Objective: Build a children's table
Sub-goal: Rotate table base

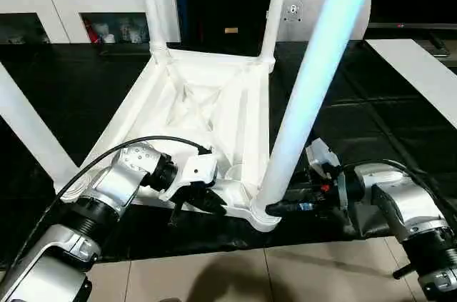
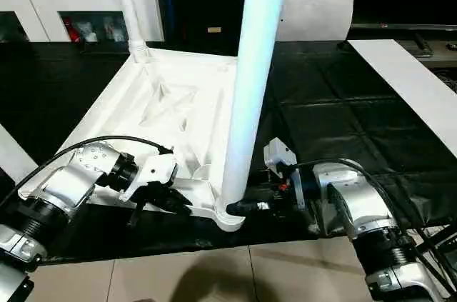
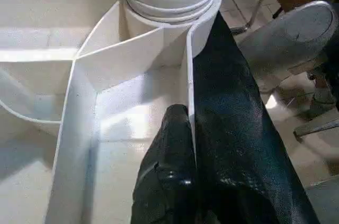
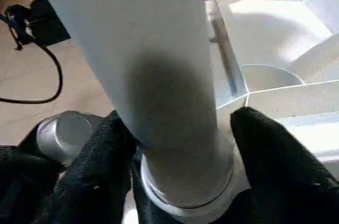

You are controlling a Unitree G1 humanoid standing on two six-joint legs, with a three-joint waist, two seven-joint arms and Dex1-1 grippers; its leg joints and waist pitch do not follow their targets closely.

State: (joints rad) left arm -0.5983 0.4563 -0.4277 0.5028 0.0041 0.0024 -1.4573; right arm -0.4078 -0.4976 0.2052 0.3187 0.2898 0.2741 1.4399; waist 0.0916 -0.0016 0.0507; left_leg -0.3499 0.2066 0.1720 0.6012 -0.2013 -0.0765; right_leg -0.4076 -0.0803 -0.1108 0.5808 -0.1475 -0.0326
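Nearest, R gripper has its black fingers closed round the base of the near leg where it sits in the corner socket; R wrist view shows the grip close up, head views show the leg rising tall. L gripper pinches the near rim of the upside-down table top, one finger inside, per L wrist view. Top lies on a black mat w/ two far legs upright; white cabinet behind.

One upturned table top, four legs on it: near-right leg, near-left leg, two far legs, two grippers by the near edge, left gripper, right gripper
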